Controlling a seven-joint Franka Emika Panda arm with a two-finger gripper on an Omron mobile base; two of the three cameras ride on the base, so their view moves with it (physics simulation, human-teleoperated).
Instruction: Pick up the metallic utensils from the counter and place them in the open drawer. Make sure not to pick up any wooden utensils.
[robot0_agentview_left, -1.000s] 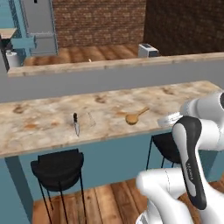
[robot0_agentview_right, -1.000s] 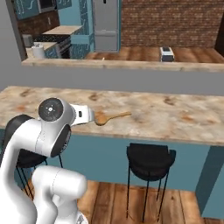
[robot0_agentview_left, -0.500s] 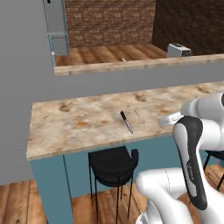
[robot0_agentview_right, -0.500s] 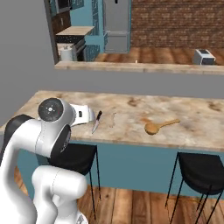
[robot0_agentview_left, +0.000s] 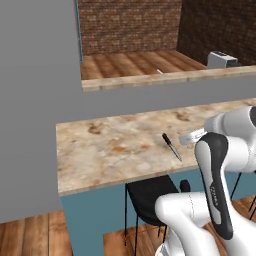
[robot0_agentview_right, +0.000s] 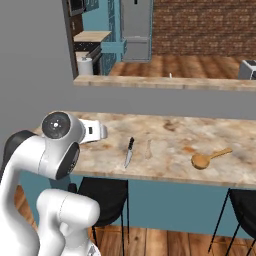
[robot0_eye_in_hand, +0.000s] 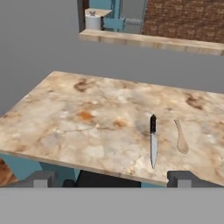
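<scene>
The gripper (robot0_eye_in_hand: 109, 178) is held back from the counter (robot0_eye_in_hand: 78, 127), above its near edge; its jaws are spread fully wide and nothing is held between the fingertips (robot0_eye_in_hand: 179, 178); this is judged an approach posture, with no grasp yet begun.

The black-handled knife (robot0_eye_in_hand: 153, 140) is seen lying flat on the counter near the front edge, handle away from the hand and blade tip toward it; it is also seen in the right base view (robot0_agentview_right: 129, 152) and the left base view (robot0_agentview_left: 171, 146).

Just beside the knife, apart from it, a pale wooden utensil (robot0_eye_in_hand: 180, 138) is laid roughly parallel; it is judged a hazard for a wide-open grasp.

A golden-brown wooden spoon (robot0_agentview_right: 210, 158) is placed well apart to the right; it is to be left alone.

The open drawer cannot be located; the silver fork-like utensil cannot be made out.
</scene>
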